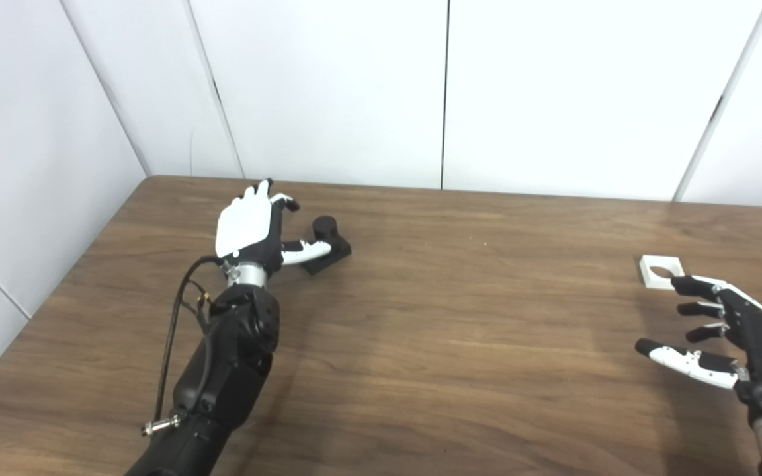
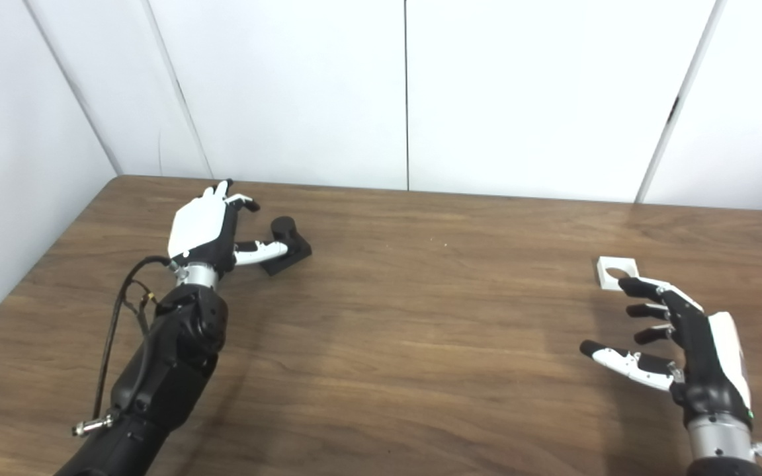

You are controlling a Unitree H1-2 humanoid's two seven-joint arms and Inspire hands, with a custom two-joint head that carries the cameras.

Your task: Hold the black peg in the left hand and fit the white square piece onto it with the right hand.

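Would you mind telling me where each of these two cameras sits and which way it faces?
Left eye view: on the head, looking down at the wooden table; left hand open by the black peg, right hand open near the white square piece.
Right eye view: beside it, slightly rightward, same aim; both arms show.
Shared: everything, shifted left in the right eye view.
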